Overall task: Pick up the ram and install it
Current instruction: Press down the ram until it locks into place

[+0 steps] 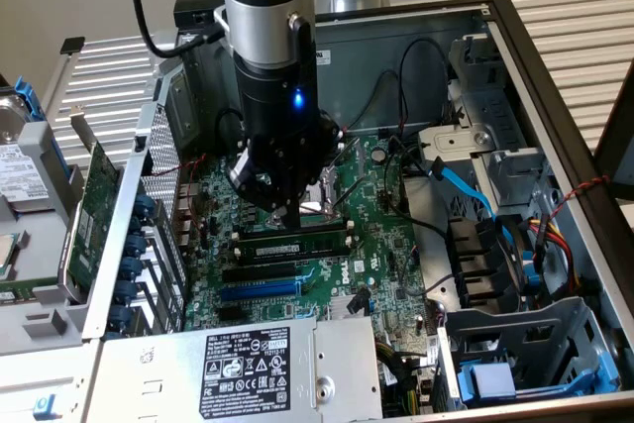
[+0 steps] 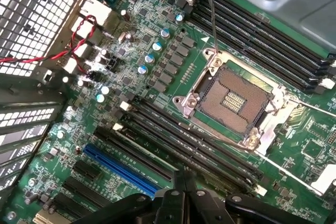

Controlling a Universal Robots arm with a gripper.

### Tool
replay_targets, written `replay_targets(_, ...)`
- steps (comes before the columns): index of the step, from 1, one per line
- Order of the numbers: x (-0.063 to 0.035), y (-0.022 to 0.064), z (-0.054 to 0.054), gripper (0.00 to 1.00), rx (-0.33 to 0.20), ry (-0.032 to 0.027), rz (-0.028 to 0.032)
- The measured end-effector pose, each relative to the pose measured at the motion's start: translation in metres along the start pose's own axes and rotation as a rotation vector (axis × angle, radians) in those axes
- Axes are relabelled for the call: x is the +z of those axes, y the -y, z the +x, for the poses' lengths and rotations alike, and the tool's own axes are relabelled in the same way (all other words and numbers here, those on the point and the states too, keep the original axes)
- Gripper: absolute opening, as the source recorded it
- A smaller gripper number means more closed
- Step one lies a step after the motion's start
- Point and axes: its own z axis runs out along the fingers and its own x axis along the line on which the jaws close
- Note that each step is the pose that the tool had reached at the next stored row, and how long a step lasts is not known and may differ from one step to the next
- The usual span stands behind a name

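Open computer case lying flat, motherboard facing up. The arm comes down from above over the middle of the board. Its gripper has fingers pressed together in a narrow point, holding nothing, with the tip set down on the top edge of the ram. The ram sits lengthwise in one of the long black memory slots, just on the near side of the CPU socket; it is a thin green stick with a white label strip, running between the exterior view's left and right. Whether it is pushed fully home cannot be told. Near side of the ram: more black slots, then a blue expansion slot. In the wrist view the closed fingers meet at the frame's edge over the row of black slots, next to the open CPU socket with its metal frame; the blue slot lies beside them. At the exterior view's left, a green expansion card stands in a grey holder outside the case, beyond the rear panel. Nearest the camera, a grey power supply with a black label. At the exterior view's right, a blue data cable and red, yellow and black wires near the drive bays.
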Motion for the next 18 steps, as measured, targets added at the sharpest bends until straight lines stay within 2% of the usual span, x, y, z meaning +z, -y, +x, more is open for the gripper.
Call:
replay_targets(10, 0.0001, 0.0, -0.0001, 0.11, 0.105, 0.0073, 0.0025)
replay_targets(18, 0.0001, 0.0, 0.0, 0.11, 0.192, 0.0106, 0.0032)
